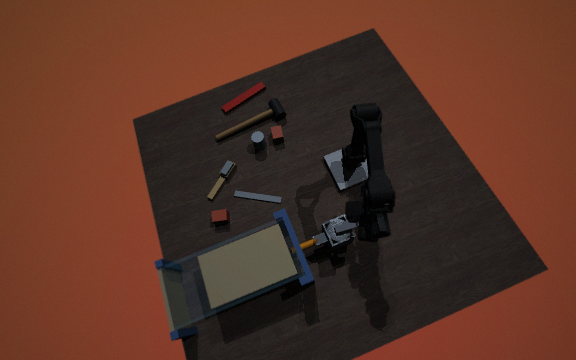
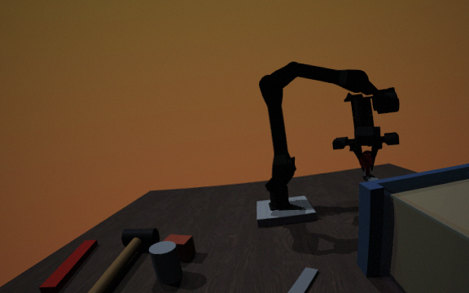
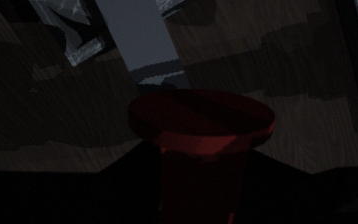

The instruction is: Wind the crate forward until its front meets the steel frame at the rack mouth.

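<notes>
"Red is the knob (image 2: 366,159) (image 3: 200,116) between the fingers of the gripper (image 1: 360,225) (image 2: 366,168) (image 3: 185,140)," says the first watcher; "they are closed on it, and a flat grey crank arm (image 1: 346,227) (image 3: 140,35) reaches out beneath it, over the winch (image 1: 335,239)."

"And the crate (image 1: 248,265) (image 2: 442,228)?" asks the second.

"Inside the clear-panelled cubby (image 1: 188,267), its front near the blue frame (image 1: 294,246) (image 2: 370,232) at the mouth; whether they touch, the first watcher cannot tell. It looks level; the orange strap (image 1: 306,245) runs from the winch side towards it."

"The mallet (image 1: 245,125) (image 2: 116,264)?"

"Well apart from the winch; it lies between the red bar (image 1: 244,97) (image 2: 68,266) and the grey cylinder (image 1: 258,140) (image 2: 166,262), on the dark wooden bench (image 1: 418,150) (image 2: 218,236)."
</notes>
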Controlling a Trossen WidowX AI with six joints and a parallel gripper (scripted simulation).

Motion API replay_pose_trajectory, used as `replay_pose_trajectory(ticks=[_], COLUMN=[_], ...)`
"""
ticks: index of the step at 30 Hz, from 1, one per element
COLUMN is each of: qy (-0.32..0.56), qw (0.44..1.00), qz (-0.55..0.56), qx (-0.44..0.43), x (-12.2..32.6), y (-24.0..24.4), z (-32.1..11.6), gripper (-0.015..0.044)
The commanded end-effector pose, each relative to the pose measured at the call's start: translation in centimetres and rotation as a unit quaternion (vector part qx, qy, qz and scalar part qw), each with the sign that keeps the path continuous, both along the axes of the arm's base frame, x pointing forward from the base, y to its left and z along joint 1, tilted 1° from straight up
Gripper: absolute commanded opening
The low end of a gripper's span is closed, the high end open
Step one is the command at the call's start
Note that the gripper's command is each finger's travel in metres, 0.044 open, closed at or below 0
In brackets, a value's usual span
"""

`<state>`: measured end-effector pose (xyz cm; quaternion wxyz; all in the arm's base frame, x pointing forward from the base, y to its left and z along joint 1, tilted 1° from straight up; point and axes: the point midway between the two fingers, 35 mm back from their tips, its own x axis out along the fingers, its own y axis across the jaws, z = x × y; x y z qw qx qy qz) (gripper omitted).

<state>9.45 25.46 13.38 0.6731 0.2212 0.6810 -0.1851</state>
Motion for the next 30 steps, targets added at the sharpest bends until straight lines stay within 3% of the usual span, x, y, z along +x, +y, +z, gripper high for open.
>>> replay_pose_trajectory(ticks=[1, 30], qy=[0.002, 0.001], qw=[1.0, 1.0], qz=[-0.002, -0.002], qx=[-0.014, -0.016], x=[-0.1, 1.8], y=[-1.5, -7.0], z=[-0.2, -0.3], gripper=[0.0, 0.0])
